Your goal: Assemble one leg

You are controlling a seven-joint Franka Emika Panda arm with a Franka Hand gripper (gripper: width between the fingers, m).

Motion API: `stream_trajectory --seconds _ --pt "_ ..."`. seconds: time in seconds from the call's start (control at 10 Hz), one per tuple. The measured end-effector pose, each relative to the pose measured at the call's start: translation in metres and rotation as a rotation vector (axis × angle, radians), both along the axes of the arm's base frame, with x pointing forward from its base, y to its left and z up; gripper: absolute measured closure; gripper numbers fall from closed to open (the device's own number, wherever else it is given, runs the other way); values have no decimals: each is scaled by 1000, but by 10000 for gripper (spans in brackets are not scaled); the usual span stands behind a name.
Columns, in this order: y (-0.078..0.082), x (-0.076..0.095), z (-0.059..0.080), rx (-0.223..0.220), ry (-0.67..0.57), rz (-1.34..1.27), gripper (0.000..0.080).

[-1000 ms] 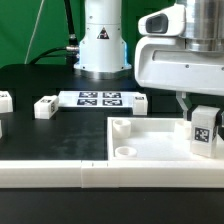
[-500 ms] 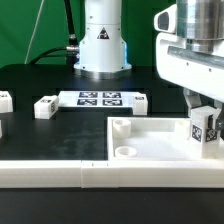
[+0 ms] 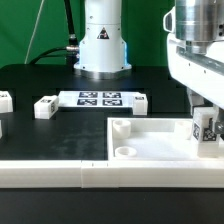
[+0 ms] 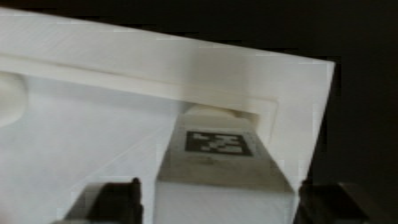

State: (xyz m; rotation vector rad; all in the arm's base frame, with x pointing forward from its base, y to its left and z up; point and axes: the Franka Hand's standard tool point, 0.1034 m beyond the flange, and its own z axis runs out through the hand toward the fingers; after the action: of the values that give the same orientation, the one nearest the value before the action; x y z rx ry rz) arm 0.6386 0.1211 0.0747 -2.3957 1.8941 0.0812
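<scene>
Your hand (image 3: 206,122) hangs at the exterior view's right edge, about mid-height, clamped on the leg (image 3: 204,132). You see that leg upright, its black-and-white tag (image 3: 204,129) turned toward the camera, over the near right corner of the white panel (image 3: 150,140) on the exterior view's right. Whether its foot touches the panel you cannot tell from either view. In the wrist view the fingers (image 4: 118,200) stand one on each side of the leg (tag face toward the lens), with the panel's pale surface behind it and the black counter (image 4: 267,25) past the panel's edge. Two round sockets (image 3: 121,127) show at the panel's corners nearer the middle of the exterior frame, one behind the other. At the centre of that frame, behind the panel, the marker board (image 3: 100,98) lies flat on the counter. Two loose blocks (image 3: 45,107) like the leg rest at the exterior view's left, well apart from your hand.
</scene>
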Motion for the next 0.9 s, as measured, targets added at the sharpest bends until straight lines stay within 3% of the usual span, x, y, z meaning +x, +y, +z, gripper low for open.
stream_trajectory --seconds 0.1,0.2,0.3,0.9 --pt "1 -1 0 1 4 20 310" --pt "1 -1 1 -2 -6 149 178" --pt "3 0 1 -3 -21 295 158" --pt "8 2 5 -51 -79 1021 150"
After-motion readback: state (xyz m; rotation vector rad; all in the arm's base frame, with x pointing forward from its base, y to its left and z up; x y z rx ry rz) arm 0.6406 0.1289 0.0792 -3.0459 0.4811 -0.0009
